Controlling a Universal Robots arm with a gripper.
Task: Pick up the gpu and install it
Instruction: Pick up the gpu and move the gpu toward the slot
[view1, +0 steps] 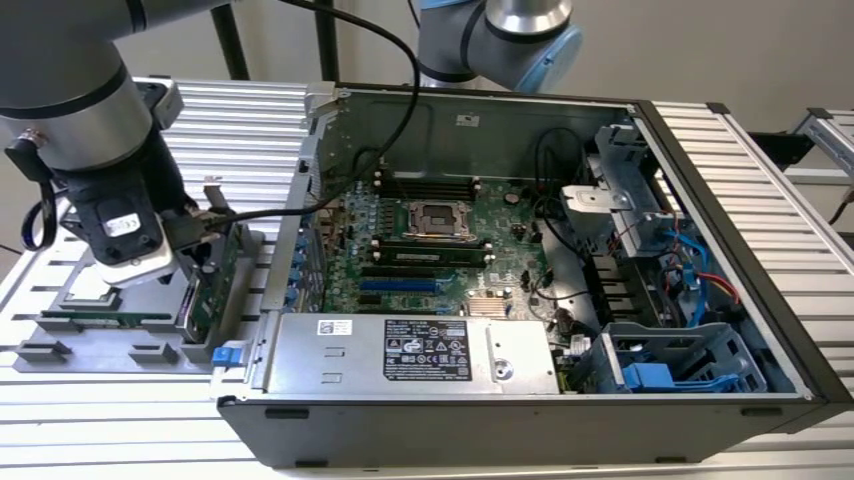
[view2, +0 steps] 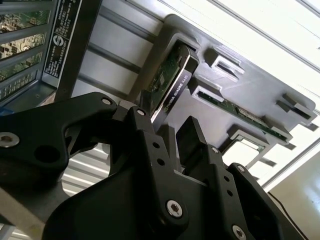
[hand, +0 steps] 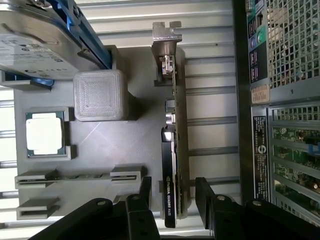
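The gpu (hand: 174, 150) stands on edge in a slot of the grey parts holder (hand: 130, 150), with its silver bracket (hand: 165, 35) at one end and its black cooler edge toward me. My gripper (hand: 172, 189) is open and straddles the card's near end, one finger on each side with small gaps. In the second wrist view the gpu (view2: 172, 82) rises just beyond the black fingertips (view2: 191, 127) of the gripper (view2: 165, 120). In the exterior view the gripper (view1: 187, 262) hangs over the gpu (view1: 210, 285), at the exterior view's left of the open computer case (view1: 727, 200).
The holder also carries a silver hard drive with blue rails (hand: 45, 35), a grey block (hand: 100, 95), a processor chip (hand: 45, 137) and a memory stick (hand: 75, 176). The case's perforated wall (hand: 290, 60) runs close beside the gpu. Inside the case lie the motherboard (view1: 427, 240) and power supply (view1: 414, 352).
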